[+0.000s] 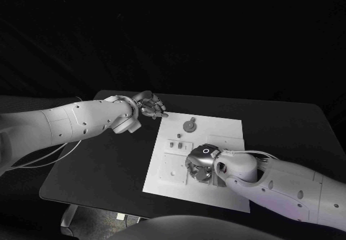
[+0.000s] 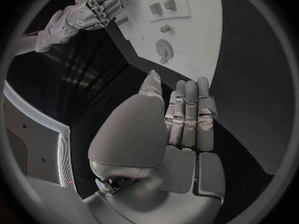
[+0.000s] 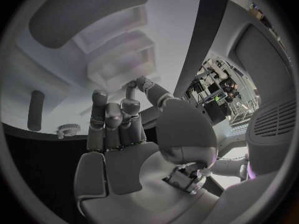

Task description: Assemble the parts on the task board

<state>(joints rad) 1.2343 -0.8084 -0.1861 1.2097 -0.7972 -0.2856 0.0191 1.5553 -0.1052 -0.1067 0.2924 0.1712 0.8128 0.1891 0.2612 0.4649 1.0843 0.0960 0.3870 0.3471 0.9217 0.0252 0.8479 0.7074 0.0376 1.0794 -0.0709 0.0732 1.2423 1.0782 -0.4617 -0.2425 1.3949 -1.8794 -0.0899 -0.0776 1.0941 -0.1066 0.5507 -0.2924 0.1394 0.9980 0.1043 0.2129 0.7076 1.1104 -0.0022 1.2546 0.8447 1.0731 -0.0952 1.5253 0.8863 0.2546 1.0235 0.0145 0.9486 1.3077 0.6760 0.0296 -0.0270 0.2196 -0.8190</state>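
Observation:
The white task board [image 1: 169,185] lies in the middle of the black table. A round grey part [image 1: 189,126] sits near its far edge, and small pieces [image 1: 176,145] stand in its middle. My right hand [image 1: 202,162] hovers over the board's near middle. In the right wrist view the right hand [image 3: 121,134] reaches to raised blocks [image 3: 118,69], thumb tip against a fingertip; I cannot see whether anything is between them. My left hand [image 1: 150,106] hovers off the board's far left corner. Its fingers [image 2: 190,114] are straight, holding nothing.
A small toothed gear [image 3: 67,130] and a dark peg [image 3: 35,109] lie on the board beside my right hand. The left wrist view shows the round part [image 2: 163,49] and the right hand [image 2: 93,10] beyond it. Bare black table [image 1: 101,165] surrounds the board.

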